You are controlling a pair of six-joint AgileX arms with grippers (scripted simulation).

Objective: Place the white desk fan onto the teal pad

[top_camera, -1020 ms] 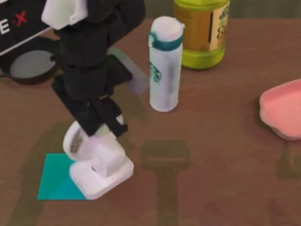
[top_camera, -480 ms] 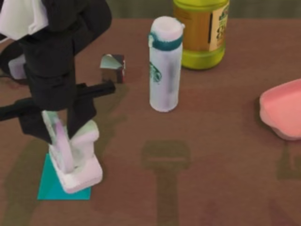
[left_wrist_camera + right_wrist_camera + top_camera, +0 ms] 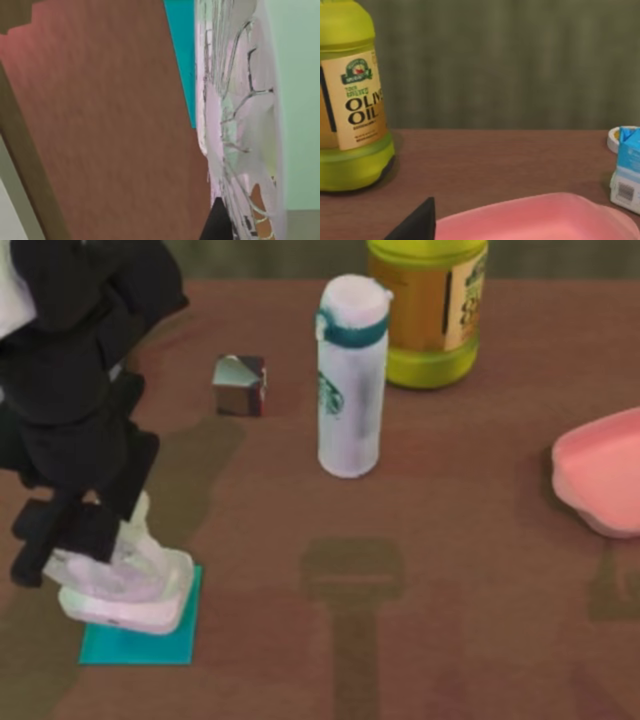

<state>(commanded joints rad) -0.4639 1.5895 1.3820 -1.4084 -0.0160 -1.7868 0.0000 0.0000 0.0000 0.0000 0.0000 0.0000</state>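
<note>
The white desk fan stands at the table's front left, its rounded base over the back-left part of the teal pad and overhanging the pad's left edge. My left gripper reaches down from the black arm and is shut on the fan's head. In the left wrist view the fan's grille fills the right part of the picture beside a black fingertip, with a strip of the teal pad beyond. My right gripper is out of the top view and hangs parked over a pink container.
A tall white bottle with a teal band stands mid-table, an olive oil bottle behind it, and a small cube to its left. The pink container lies at the right edge. A blue carton shows in the right wrist view.
My left arm has carried the fan leftward and down. The fan, formerly off the pad's right side and tilted, now sits over the pad's back-left part.
</note>
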